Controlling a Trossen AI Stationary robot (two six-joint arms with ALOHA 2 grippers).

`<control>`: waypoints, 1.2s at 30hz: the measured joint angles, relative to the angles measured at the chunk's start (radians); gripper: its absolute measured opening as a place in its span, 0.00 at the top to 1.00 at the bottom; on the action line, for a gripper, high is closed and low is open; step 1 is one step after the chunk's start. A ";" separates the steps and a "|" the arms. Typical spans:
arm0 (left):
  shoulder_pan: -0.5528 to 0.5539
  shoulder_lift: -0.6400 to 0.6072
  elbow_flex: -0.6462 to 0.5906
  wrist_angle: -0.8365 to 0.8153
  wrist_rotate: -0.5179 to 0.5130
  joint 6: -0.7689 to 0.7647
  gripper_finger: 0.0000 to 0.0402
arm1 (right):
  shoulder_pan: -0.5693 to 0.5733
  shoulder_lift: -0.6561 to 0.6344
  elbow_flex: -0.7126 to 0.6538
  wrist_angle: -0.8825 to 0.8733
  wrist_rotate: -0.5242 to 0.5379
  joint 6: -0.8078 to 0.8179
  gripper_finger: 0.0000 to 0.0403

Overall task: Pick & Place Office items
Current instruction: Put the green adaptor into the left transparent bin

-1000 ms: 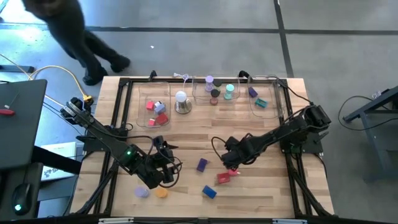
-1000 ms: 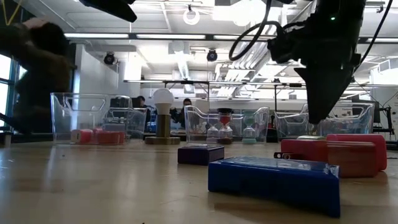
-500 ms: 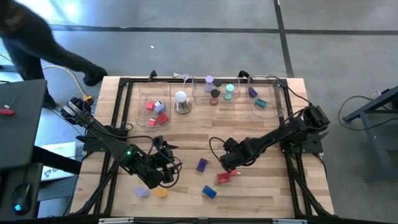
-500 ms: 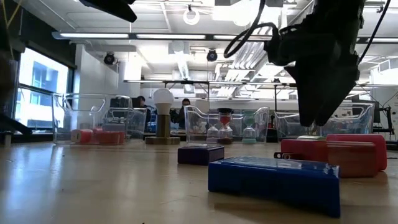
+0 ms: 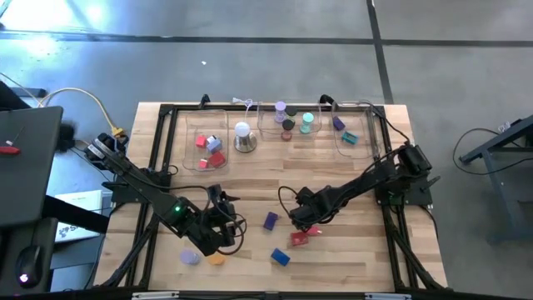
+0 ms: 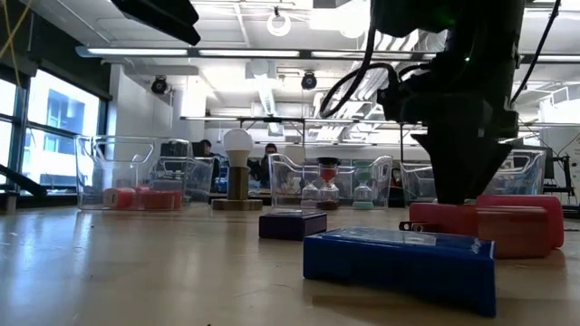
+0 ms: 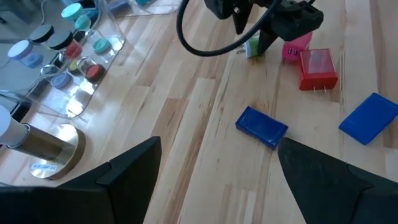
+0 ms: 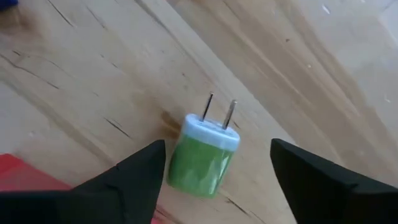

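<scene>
Fingers of the right gripper [image 8: 211,180] stand apart astride a green plug [image 8: 202,154], not touching it. Left gripper [image 7: 217,168] hovers wide, empty.

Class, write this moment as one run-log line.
right end effector: open, straddling green plug adapter on table | left end effector: open, waiting, holding nothing | adapter not yet lifted

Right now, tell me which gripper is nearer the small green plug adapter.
Right. The right gripper hangs directly over the green plug adapter; the left gripper waits near the table's front-left.
</scene>
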 joint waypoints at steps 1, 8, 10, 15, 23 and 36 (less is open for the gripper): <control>0.000 0.000 0.000 0.000 -0.004 0.000 0.22 | 0.000 -0.002 0.000 -0.002 0.000 0.000 0.35; 0.000 0.000 0.000 0.000 -0.006 0.000 0.22 | -0.014 -0.002 0.000 -0.002 -0.002 -0.001 0.48; 0.000 0.000 0.000 0.000 -0.006 0.000 0.22 | -0.015 -0.002 0.000 0.001 -0.005 -0.008 0.50; 0.000 0.000 0.000 0.000 -0.005 0.000 0.22 | -0.018 0.011 0.000 0.005 -0.024 -0.019 0.55; 0.000 0.000 0.000 0.000 -0.005 0.000 0.22 | -0.032 0.058 0.003 0.036 -0.027 -0.088 0.59; 0.000 0.000 0.000 0.000 -0.004 0.000 0.22 | -0.030 0.055 0.001 0.053 0.001 -0.220 0.69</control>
